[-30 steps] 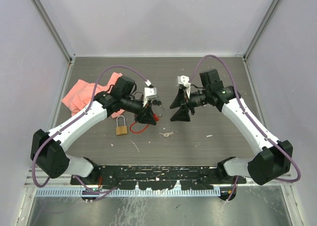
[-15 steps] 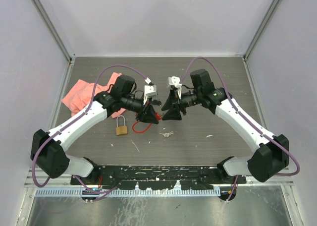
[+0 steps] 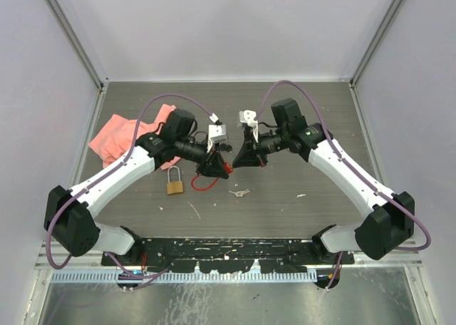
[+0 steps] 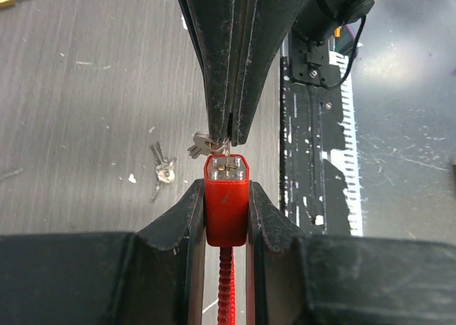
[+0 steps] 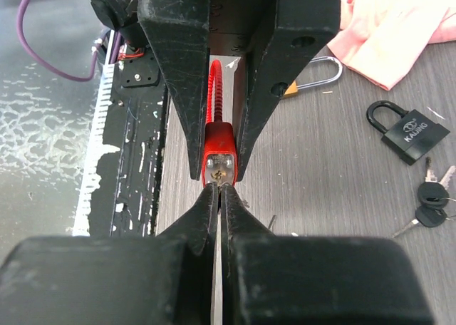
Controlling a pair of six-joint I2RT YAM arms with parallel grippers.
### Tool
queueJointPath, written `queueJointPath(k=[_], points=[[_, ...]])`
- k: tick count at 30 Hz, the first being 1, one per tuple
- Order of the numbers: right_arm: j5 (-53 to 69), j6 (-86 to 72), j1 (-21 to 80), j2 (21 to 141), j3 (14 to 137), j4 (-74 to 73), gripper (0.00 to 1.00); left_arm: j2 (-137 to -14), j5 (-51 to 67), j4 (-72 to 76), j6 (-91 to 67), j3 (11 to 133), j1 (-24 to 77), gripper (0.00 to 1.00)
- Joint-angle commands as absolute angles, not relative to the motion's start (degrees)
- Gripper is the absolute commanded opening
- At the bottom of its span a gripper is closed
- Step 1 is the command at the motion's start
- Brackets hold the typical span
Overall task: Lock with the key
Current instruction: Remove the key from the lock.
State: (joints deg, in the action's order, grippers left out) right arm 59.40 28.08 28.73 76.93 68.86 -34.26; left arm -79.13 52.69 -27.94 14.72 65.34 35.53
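Left gripper (image 4: pixel 226 197), jaws narrowly apart, clamps the red lock (image 4: pixel 226 222). Right gripper (image 5: pixel 217 194), pinched tight, grips the key (image 4: pixel 222 147) at the lock's end face.

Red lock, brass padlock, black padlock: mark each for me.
red lock (image 4: pixel 226 211): left wrist view, on its red body.
brass padlock (image 3: pixel 174 187): top view, on its brass body.
black padlock (image 5: pixel 414 137): right wrist view, on its black body.

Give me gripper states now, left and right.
Left gripper: closed, holding the red lock.
Right gripper: closed, pinching the key at the lock's keyhole.
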Motion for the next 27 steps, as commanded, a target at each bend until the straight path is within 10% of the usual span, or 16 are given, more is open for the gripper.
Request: queueJointPath(k=[1,8,15,20,27], points=[[57.21,34.00,24.32,74.72,73.68,-39.27,0.01,-76.86,49.91,-33.70,18.99,66.60,34.74,0.00],[59.16,37.59,22.57,72.79,74.83,-42.18,0.01,-82.73,67.77,-36.37,13.70,68.83,29.79,0.00],[61.07,39.70,23.84,74.54,75.84,-44.04,0.01,-86.23,48.17,-47.60,21.39,73.02,36.85,0.00],[58.88,44.14,25.21,74.38,76.74,-45.79,0.01,-91.63,56.68,-56.89,24.22,78.13,36.67,0.00],[58.69,32.91,14.17,78.18,69.14,-40.35,0.01,-88.56,40.29,-41.82,9.28,70.96,35.81,0.00]])
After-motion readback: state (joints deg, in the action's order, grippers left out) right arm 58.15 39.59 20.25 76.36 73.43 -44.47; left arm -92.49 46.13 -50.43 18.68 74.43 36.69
